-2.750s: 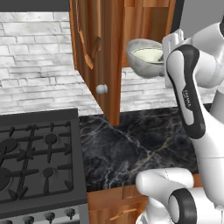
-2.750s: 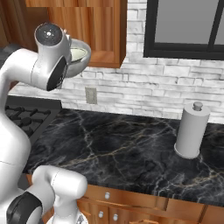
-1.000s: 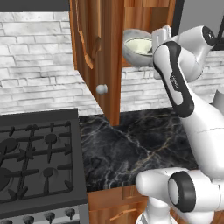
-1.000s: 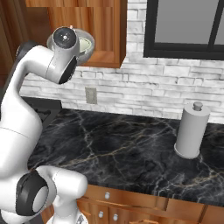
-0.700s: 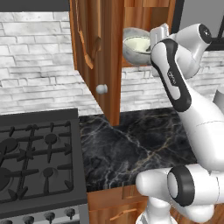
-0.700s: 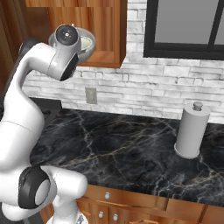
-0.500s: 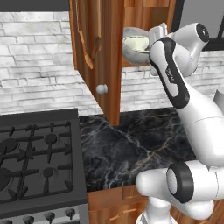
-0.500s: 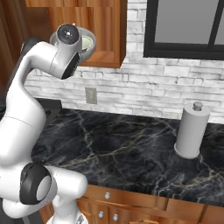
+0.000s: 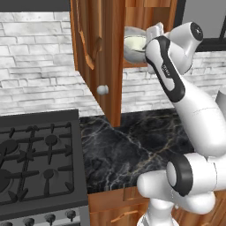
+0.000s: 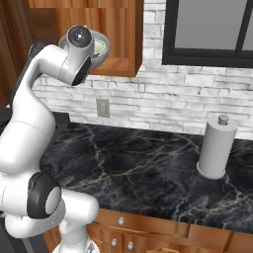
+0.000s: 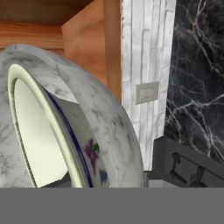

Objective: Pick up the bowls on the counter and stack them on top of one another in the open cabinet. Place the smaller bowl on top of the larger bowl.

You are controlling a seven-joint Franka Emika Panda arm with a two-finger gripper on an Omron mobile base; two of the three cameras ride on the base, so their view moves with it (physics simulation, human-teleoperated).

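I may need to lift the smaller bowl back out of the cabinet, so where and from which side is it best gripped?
Probably by its exposed rim, coming from the open front of the cabinet. The smaller bowl sits nested inside the larger bowl, so its sides are covered; the thin cream rim suits a pinch with one finger inside.

The smaller bowl, cream and smooth inside, sits nested in the larger bowl, speckled grey-white, at the open reddish-brown cabinet above the far end of the black marble table.
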